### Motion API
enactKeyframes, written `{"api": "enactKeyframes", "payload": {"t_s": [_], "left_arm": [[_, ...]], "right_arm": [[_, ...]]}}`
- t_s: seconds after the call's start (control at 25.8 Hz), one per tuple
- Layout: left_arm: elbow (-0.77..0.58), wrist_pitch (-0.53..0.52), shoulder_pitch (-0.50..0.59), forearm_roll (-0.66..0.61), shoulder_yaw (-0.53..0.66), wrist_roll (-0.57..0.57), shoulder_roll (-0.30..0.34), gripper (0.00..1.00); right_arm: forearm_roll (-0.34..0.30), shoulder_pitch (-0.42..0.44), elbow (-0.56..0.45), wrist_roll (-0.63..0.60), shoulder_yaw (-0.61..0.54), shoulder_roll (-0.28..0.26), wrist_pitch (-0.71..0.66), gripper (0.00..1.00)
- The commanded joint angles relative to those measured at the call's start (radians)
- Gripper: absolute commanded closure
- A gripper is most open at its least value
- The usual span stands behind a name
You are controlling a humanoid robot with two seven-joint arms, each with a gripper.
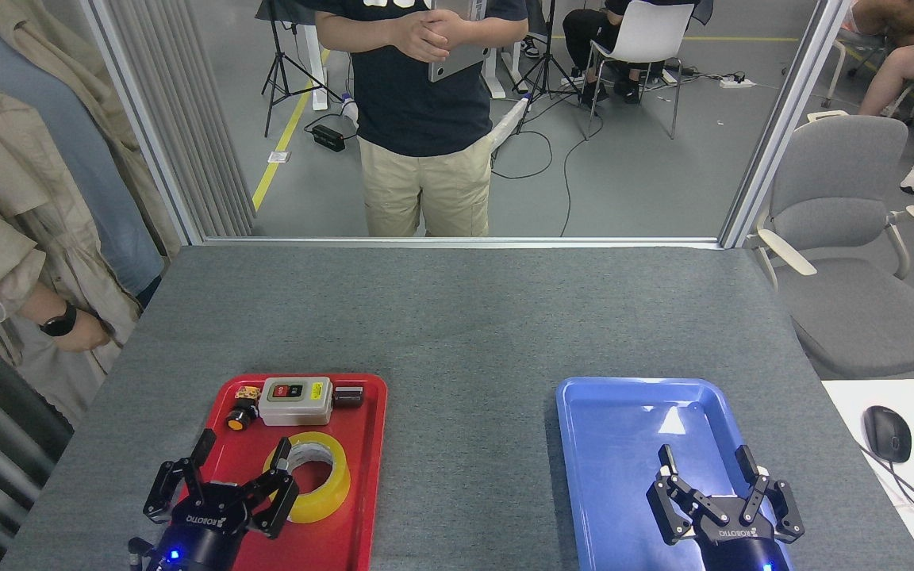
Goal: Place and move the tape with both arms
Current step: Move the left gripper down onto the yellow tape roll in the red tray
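The tape point(332, 485), a yellow roll with a whitish core, lies flat in the near half of the red tray point(374, 444). My left gripper point(239, 468) hovers at the roll's left side with its fingers spread open. One black finger point(278, 464) overlaps the roll's left rim, and I cannot tell if it touches. Nothing is held. My right gripper point(704, 469) is open over the near part of the blue tray point(616, 444), which holds nothing.
A grey switch box point(295, 400), a small black-and-orange button point(240, 417) and a dark block point(348, 395) sit at the red tray's far end. A person point(421, 119) stands beyond the table's far edge. A hand point(80, 329) rests at the left edge.
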Motion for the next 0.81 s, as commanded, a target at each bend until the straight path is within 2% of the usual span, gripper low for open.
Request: {"api": "enactKeyframes", "payload": {"t_s": [0.0, 0.16, 0.35, 0.58, 0.62, 0.66, 0.78], "left_arm": [[0.007, 0.002, 0.000, -0.001, 0.000, 0.000, -0.002, 0.00], [0.016, 0.000, -0.002, 0.003, -0.002, 0.050, -0.005, 0.00], [0.016, -0.001, -0.002, 0.022, -0.005, 0.055, -0.014, 0.00], [0.051, -0.083, -0.049, 0.080, -0.006, 0.024, -0.003, 0.00], [0.073, -0.083, -0.078, 0.083, -0.006, -0.022, -0.003, 0.00], [0.091, -0.083, -0.109, 0.083, -0.006, -0.125, -0.006, 0.00], [0.085, -0.083, -0.169, 0.089, -0.005, -0.522, -0.003, 0.00]], "right_arm": [[0.001, 0.003, 0.000, 0.000, 0.000, 0.003, -0.001, 0.00], [0.006, 0.028, -0.008, 0.000, -0.002, 0.009, -0.001, 0.00], [0.009, 0.029, -0.008, 0.000, -0.002, 0.010, 0.015, 0.00], [0.012, 0.029, -0.008, -0.003, -0.002, 0.010, 0.015, 0.00], [0.012, 0.029, -0.008, -0.003, -0.002, 0.010, 0.015, 0.00], [0.012, 0.029, -0.008, -0.003, -0.002, 0.010, 0.015, 0.00], [0.012, 0.029, -0.006, -0.003, -0.002, 0.006, 0.015, 0.00]]}}
